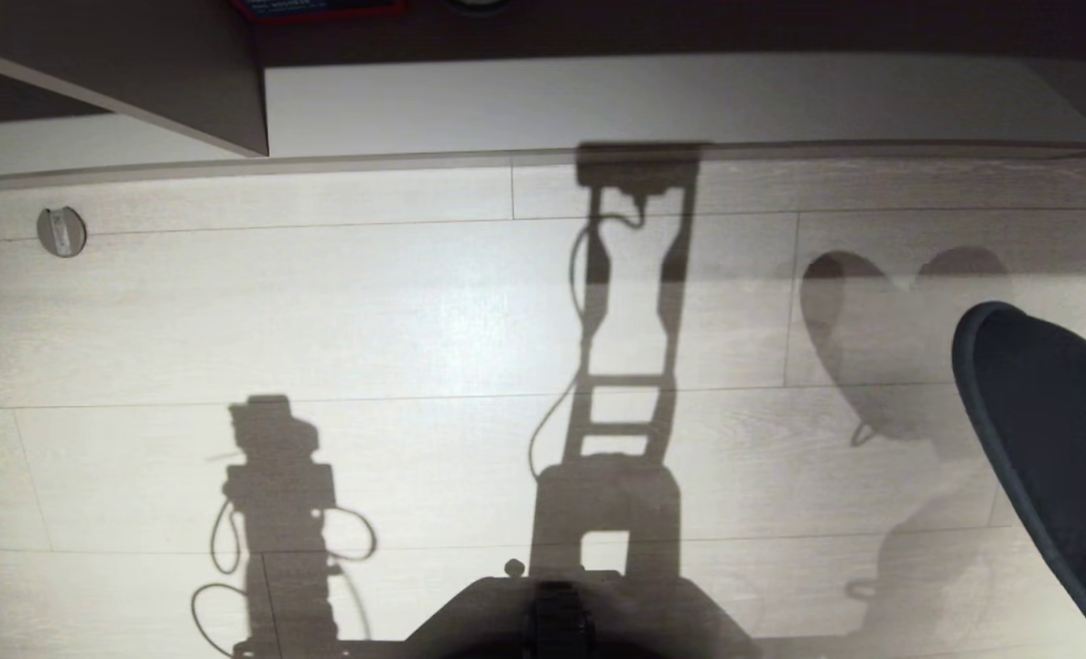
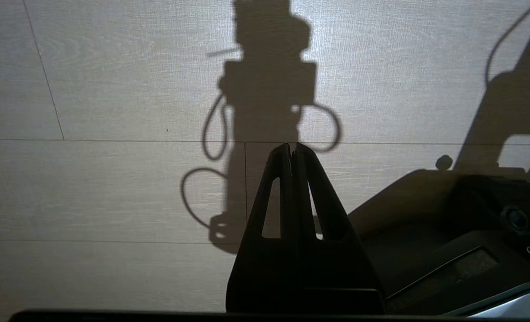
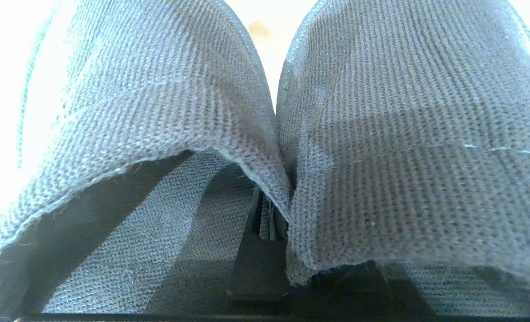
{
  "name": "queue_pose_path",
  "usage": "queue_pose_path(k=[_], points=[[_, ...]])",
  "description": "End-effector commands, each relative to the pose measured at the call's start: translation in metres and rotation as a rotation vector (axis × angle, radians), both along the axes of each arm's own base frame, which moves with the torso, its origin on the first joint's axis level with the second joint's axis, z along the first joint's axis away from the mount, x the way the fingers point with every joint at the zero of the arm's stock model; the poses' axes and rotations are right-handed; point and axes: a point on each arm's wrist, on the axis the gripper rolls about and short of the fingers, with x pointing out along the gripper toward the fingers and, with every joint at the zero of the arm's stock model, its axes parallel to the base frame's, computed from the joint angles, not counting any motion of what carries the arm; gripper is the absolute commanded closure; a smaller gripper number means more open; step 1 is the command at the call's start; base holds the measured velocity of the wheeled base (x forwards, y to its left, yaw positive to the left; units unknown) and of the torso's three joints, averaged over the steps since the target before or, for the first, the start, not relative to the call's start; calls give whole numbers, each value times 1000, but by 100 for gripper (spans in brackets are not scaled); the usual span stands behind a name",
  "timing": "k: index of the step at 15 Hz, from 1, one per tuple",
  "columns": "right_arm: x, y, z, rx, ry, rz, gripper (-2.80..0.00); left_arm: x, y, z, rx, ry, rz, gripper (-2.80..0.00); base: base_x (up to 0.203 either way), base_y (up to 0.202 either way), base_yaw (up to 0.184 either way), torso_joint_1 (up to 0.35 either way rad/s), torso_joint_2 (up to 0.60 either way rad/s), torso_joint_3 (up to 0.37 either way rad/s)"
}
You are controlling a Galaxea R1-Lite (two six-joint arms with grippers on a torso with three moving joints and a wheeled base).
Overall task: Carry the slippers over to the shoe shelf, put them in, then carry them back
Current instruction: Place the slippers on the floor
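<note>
Head view: slippers (image 1: 1051,439) hang at the right edge, off the floor (image 1: 415,320), soles facing the camera, long axis running up and away toward the shelf (image 1: 653,105), toes on the far end by their heart-shaped shadow. The shelf's pale bottom board lies straight ahead across the top of the frame, past a thin front lip, with a panel (image 1: 140,64) standing on its left. So the pair sits to the right of the opening's middle and well short of the lip — the coming move, as judged, is forward and slightly leftward. Neither gripper shows directly here, only shadows; the robot's base (image 1: 552,613) is at the bottom.

Left wrist view: left gripper (image 2: 292,150) has its fingers pressed together on nothing, pointing down over bare floor beside the base — parked, and the farther arm from the pair.

Right wrist view: right gripper (image 3: 265,223) is mostly buried in fabric; jaws pinch the two inner band edges where both slippers meet, one band on each side of the jaws, toes pointing away from the wrist. Both slippers hang from this one pinch — the hold looks thin.
</note>
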Motion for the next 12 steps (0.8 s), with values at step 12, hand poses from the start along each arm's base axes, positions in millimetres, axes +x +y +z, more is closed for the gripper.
queue_pose_path(k=[12], points=[[-75,0,-76,-84,10,11,0,0,0,0,-1,1,0,0,0,0,0,0,0,0]])
